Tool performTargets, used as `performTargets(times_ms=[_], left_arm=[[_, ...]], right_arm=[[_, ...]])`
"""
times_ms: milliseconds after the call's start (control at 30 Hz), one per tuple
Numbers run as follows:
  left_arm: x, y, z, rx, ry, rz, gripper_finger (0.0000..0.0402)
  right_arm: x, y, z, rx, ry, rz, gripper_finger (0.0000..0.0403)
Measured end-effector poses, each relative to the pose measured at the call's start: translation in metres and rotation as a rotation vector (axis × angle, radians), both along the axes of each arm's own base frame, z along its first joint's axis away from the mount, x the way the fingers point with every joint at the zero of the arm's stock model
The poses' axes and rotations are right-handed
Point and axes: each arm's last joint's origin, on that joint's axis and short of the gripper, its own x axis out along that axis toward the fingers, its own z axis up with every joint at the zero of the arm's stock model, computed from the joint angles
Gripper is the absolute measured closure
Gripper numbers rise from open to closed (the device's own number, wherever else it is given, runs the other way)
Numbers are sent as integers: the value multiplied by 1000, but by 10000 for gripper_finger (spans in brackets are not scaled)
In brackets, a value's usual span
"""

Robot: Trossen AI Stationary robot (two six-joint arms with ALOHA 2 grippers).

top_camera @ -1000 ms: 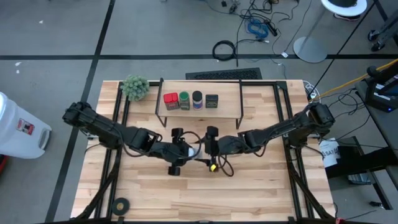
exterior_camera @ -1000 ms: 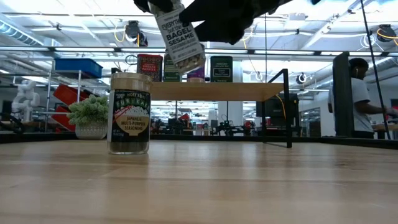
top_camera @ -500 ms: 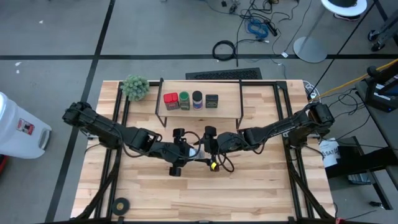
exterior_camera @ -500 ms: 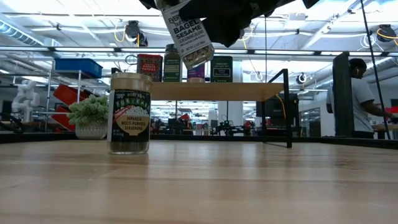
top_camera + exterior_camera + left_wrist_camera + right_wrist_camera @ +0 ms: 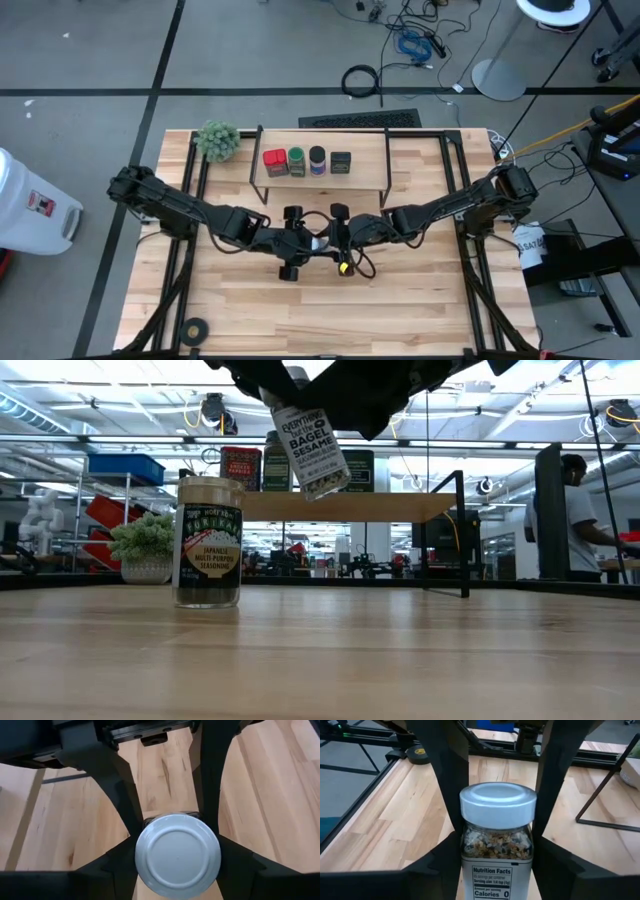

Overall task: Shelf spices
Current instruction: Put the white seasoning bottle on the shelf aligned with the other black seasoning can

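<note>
Far left at the back of the table you've got the plant ball point(image 5: 217, 140), and the tape roll point(image 5: 193, 329) sits at the front-left corner.

The left arm comes in from the left edge to mid-table. The left gripper point(image 5: 298, 238) is about half open and clamped on the bagel sesame jar point(image 5: 311, 450). In the left wrist view its fingers point(image 5: 117, 865) press both sides of the jar, w/ the white lid facing the cam.

The seasoning jar point(image 5: 208, 542) stands upright on the table, off to the left of the grippers and untouched.

The bagel sesame jar is held in the air, tilted, in front of the shelf point(image 5: 370, 165) and not on it. On the shelf, l to r: red tin point(image 5: 274, 160), green-lidded jar point(image 5: 296, 160), dark-lidded jar point(image 5: 317, 159), dark square tin point(image 5: 341, 162), all upright in a row. The right part of the board is bare.

The right gripper point(image 5: 338, 238) meets the left one at the jar. Its fingers point(image 5: 437, 867) are closed in against the glass body below the lid, so you have both grippers on the one jar.

Far right in the low view, a person point(image 5: 580, 520) stands in the room beyond the table.
</note>
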Motion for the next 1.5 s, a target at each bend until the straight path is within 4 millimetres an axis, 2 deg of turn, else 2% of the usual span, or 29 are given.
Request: performTargets(times_ms=[100,300,633,833,1100,1267,1500], left_arm=[[0,0,1,16,-6,-6,191],[0,0,2,17,-6,-26,194],[0,0,2,13,-7,-29,194],[0,0,2,11,-11,-29,194],[-1,0,2,8,-8,-25,194],[-1,0,3,5,-8,-25,193],[-1,-4,7,0,-48,-26,124]], right_arm=[[-1,2,-1,-4,7,2,213],[-1,2,0,5,7,3,159],[-2,4,-1,-32,20,22,134],[1,3,-6,-60,25,9,152],[6,2,-12,-60,14,-7,214],[6,2,-12,-57,7,-6,215],[5,2,-13,-64,22,0,213]])
